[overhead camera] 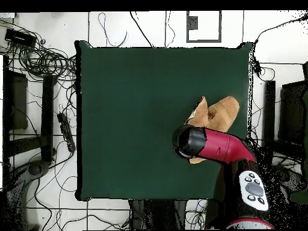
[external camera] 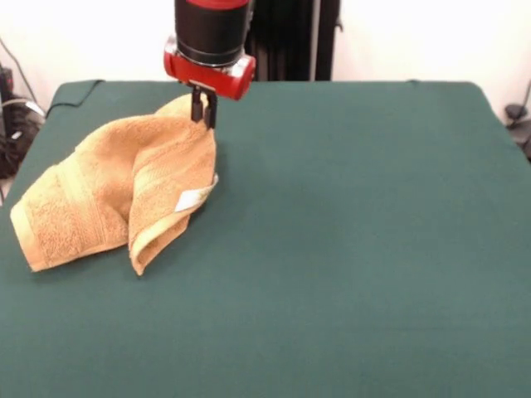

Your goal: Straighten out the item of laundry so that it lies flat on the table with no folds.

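Observation:
The orange-tan towel [external camera: 108, 191] lies crumpled and folded over on itself at the left of the dark green table [external camera: 357, 249]. Its white care label [external camera: 192, 199] shows on the right fold. My gripper [external camera: 204, 116] comes down from above and is shut on the towel's upper far edge, holding that part raised in a peak. In the overhead view the towel [overhead camera: 221, 113] sits near the table's [overhead camera: 132, 120] right edge. There the red and black arm [overhead camera: 216, 146] covers part of the towel and hides the gripper.
The towel's lower left corner lies close to the table's left edge [external camera: 8, 249]. Cables [overhead camera: 42, 60] and black stands [overhead camera: 48, 114] lie on the floor around the table. The robot's pedestal [external camera: 286, 37] stands behind the table's far side.

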Robot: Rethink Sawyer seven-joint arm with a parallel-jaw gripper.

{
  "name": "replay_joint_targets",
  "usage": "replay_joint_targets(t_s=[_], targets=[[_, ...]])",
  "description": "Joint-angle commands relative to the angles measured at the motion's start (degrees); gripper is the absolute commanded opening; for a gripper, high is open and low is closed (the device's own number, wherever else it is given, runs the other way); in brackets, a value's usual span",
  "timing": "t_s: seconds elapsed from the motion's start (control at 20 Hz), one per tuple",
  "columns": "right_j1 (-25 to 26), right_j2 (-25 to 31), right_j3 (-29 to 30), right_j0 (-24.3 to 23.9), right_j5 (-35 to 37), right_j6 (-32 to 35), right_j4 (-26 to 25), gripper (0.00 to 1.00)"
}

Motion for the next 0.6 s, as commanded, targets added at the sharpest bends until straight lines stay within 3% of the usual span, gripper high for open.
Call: replay_joint_targets(t_s=[0.05,0.25,0.3,0.6], targets=[[1.6,4.0,5.6,2.4,-3.8,10.9,3.2,0.0],[1.9,3.5,5.0,2.9,-2.5,10.7,3.0,0.0],[2.0,3.1,4.7,3.2,-2.0,10.9,3.0,1.0],[2.1,2.9,4.9,3.5,-3.3,11.2,2.9,1.0]])
